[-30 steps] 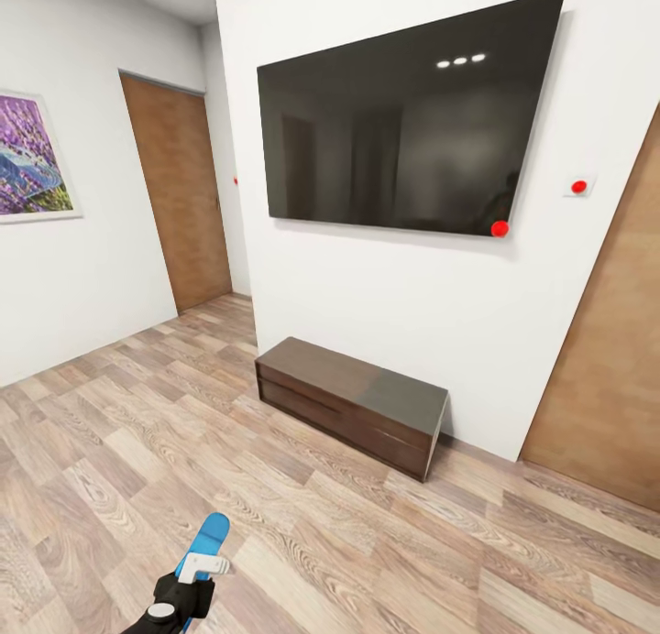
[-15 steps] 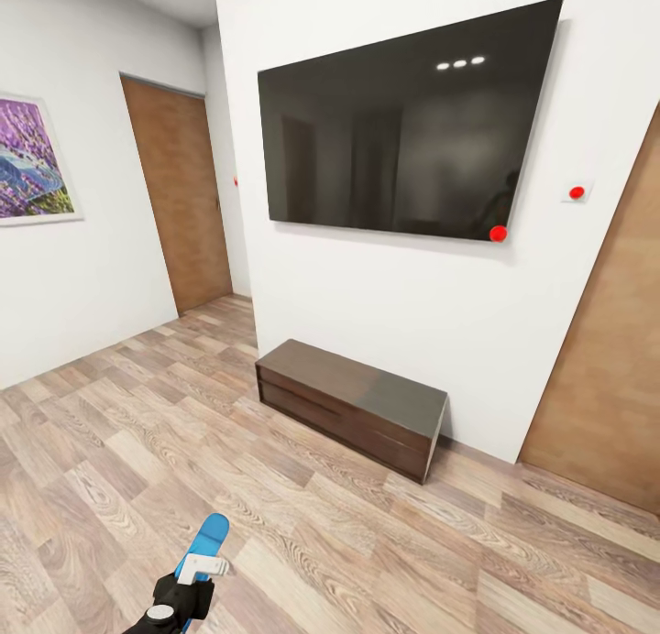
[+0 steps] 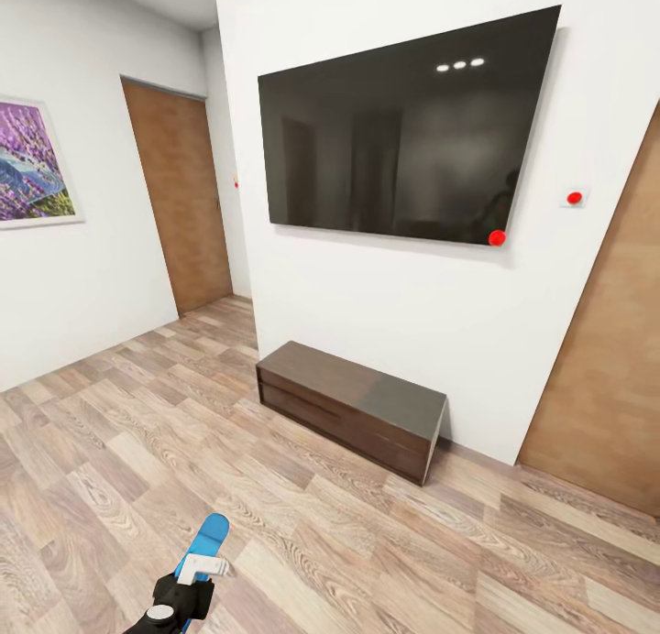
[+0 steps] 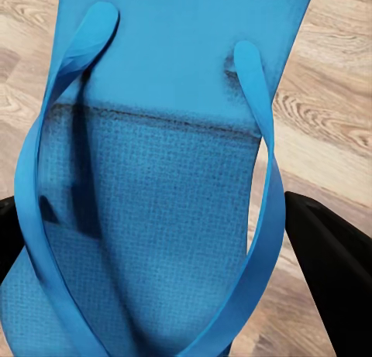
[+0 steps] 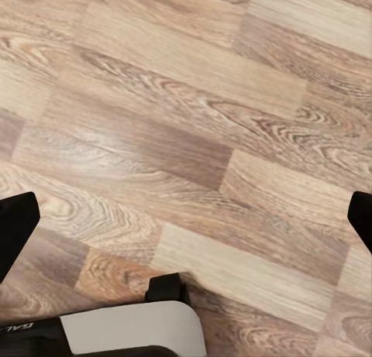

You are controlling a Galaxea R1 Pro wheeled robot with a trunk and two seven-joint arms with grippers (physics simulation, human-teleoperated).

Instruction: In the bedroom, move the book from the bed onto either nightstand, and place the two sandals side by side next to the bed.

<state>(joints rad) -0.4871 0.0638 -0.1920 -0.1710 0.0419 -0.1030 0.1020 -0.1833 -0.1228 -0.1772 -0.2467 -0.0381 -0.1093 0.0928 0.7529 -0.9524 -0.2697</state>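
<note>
White-walled room, wood-plank floor (image 3: 385, 542), low dark bench (image 3: 353, 405) under a wall-mounted TV (image 3: 408, 130).
Left gripper (image 3: 183, 597) jaws pinch a blue sandal (image 4: 167, 179); right gripper (image 5: 186, 217) jaws spread.

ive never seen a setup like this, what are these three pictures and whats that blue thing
These are simulator renders from a wheeled two-armed robot. The big picture comes from its head camera: a wood-plank floor, a low dark brown bench under a wall-mounted black screen, brown doors and a purple painting. The other two come from cameras by each claw. The left claw is shut on a bright blue sandal, seen close up with its straps. The right claw is open and empty above the floor.
</note>
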